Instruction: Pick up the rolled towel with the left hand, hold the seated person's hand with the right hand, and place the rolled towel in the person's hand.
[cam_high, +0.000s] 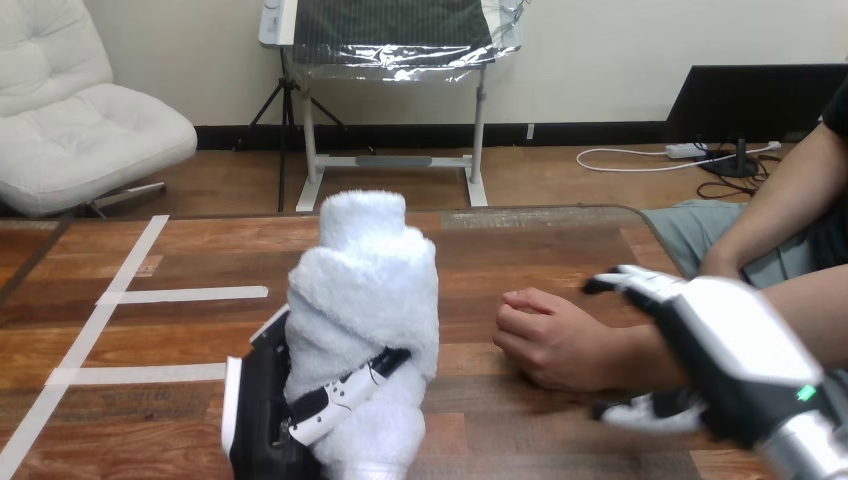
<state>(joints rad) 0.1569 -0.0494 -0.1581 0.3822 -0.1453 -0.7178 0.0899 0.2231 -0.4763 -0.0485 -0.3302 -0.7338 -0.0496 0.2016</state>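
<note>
The rolled towel (365, 290), white and fluffy, stands upright above the wooden table (530, 245) near its front edge. My left hand (258, 400) grips its lower part, with fingers (345, 393) curled round the front. To the right of the towel, and apart from it, the person's hand (545, 335) rests on the table as a loose fist. My right hand (730, 350) moves above the person's forearm, fingers and thumb (645, 412) spread wide open.
White tape strips (185, 294) mark the table's left part. The person's other forearm (775, 205) reaches down at the far right, beyond the table's right edge. Bare wood lies between the towel and the fist.
</note>
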